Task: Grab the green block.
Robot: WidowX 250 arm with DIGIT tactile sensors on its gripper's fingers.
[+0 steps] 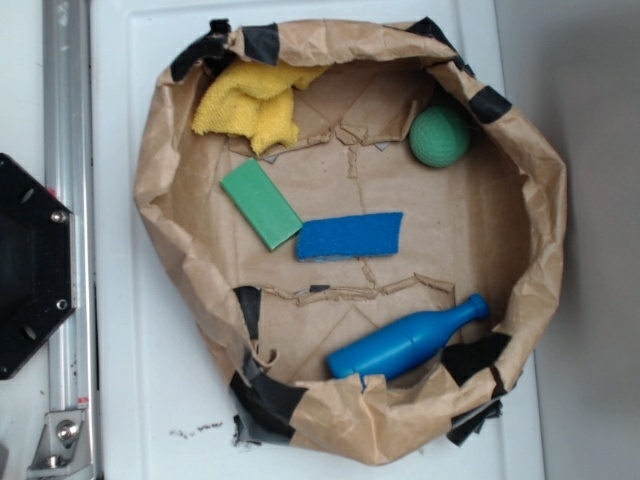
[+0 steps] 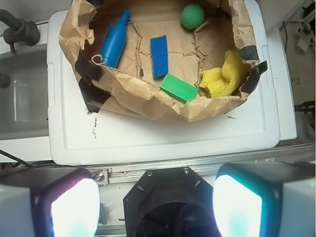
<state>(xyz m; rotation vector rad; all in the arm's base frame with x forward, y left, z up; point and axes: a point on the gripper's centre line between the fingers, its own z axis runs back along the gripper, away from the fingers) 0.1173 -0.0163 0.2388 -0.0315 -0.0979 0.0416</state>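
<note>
Brown paper nest point(image 1: 190, 170) on my white table point(image 1: 140, 380), green block point(image 1: 261, 204) lying flat inside it.

From the wrist view I see the gripper point(image 2: 155, 207) high above and well apart from the nest, its fingers point(image 2: 74, 207) spread wide with nothing between them. The block sits just beside the blue sponge point(image 1: 350, 236), near the yellow cloth point(image 1: 255, 100); the green ball point(image 1: 439, 135) and blue bottle point(image 1: 405, 340) lie farther off.

Bright, even light; soft shadows; wrist foreground blurred, glaring.
</note>
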